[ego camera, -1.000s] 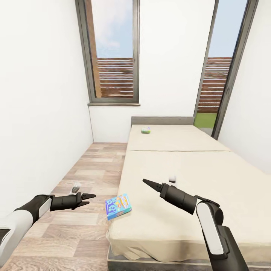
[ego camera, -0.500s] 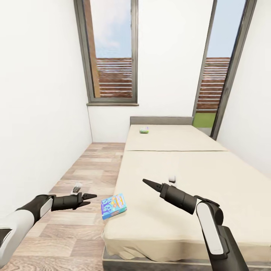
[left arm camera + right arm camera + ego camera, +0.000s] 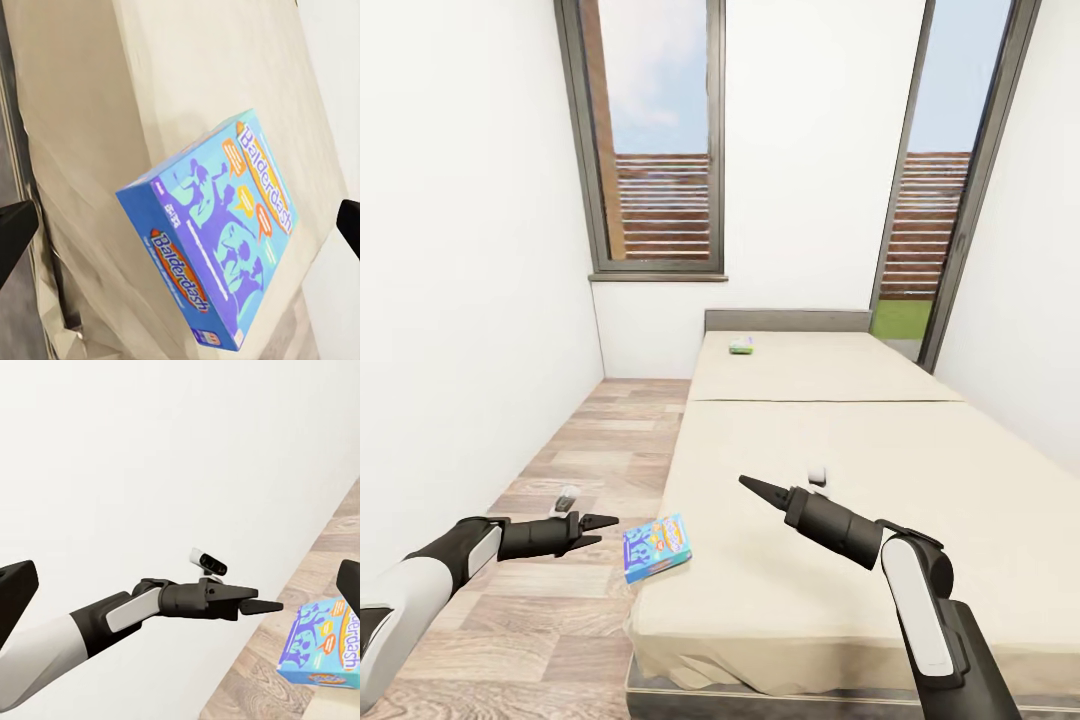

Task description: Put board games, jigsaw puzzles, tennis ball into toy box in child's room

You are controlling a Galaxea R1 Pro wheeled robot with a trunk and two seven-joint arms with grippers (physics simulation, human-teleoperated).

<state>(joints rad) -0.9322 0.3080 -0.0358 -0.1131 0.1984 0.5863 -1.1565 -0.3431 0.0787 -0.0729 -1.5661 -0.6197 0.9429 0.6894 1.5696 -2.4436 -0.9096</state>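
Head view has us facing the bed (image 3: 840, 480), where the blue board game (image 3: 656, 547) lies on the near left corner, jutting over the edge above the wood floor (image 3: 575, 470). A small green box (image 3: 744, 346) rests near the headboard (image 3: 788, 320). Our left gripper (image 3: 600, 526) hovers just beside the blue box, fingers parted, grasping nothing. Our right gripper (image 3: 752, 487) hangs over the mattress; its fingers look closed, empty.

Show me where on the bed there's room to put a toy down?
The bed is bare between the blue board game at its near corner and the small green box by the headboard. The right gripper hangs over the near part.
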